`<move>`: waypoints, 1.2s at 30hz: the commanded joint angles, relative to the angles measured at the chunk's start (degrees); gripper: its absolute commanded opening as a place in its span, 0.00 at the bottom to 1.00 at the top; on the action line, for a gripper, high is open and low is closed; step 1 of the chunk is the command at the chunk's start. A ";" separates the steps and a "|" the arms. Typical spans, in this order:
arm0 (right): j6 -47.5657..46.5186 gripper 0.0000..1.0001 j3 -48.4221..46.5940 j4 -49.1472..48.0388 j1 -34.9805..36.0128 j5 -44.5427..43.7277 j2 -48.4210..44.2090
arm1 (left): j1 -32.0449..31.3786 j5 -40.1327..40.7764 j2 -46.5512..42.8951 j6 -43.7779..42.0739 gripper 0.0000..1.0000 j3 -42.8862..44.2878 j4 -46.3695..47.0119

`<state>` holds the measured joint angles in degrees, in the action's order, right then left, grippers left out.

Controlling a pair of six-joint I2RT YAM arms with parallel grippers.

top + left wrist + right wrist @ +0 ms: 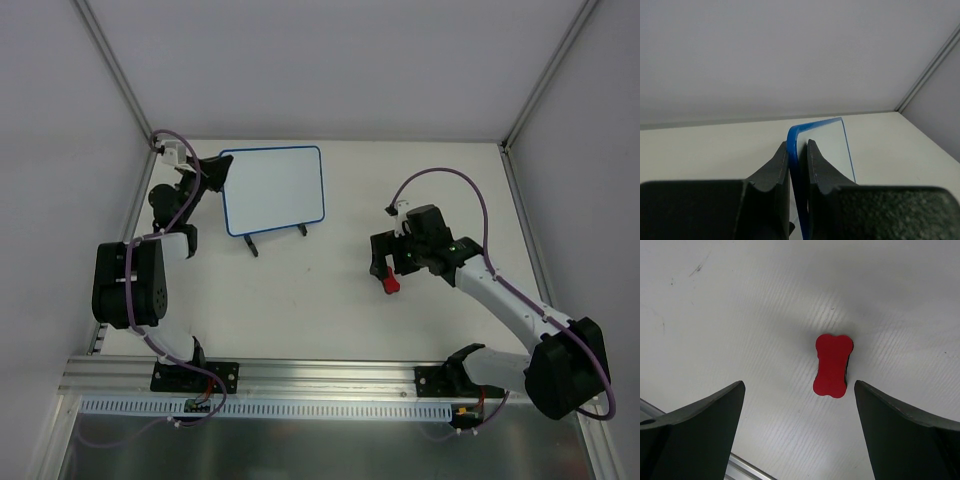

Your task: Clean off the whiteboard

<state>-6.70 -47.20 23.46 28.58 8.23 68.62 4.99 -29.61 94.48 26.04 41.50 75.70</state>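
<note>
Your left gripper (pixel 798 146) had its fingers clamped on the blue rim of the whiteboard (pixel 827 147), which ran out beyond the fingertips. Your right gripper (pixel 799 386) hung with fingers wide apart. The red bone-shaped eraser (pixel 832 366) lay on the table (pixel 740 315) between them, touching neither.

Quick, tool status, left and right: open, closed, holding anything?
Left tool: closed on the whiteboard at its blue-rimmed edge.
Right tool: open, holding nothing; the red eraser lies on the table below it.
</note>
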 commanded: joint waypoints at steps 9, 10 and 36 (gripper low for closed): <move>0.55 0.96 0.18 0.53 -0.28 0.30 -1.65 | -0.07 -6.17 -0.87 -31.03 0.00 0.16 -23.66; 0.55 0.96 -0.08 0.44 -0.28 0.30 -1.39 | 0.01 -5.04 -1.05 -31.92 0.00 -0.01 -24.28; -2.70 0.96 -2.37 0.35 0.78 3.46 0.55 | 0.28 1.74 -4.47 -49.67 0.00 3.42 -36.93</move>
<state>-8.27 -47.35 23.86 28.93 10.81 69.08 4.43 -34.44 91.53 -10.37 44.66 44.51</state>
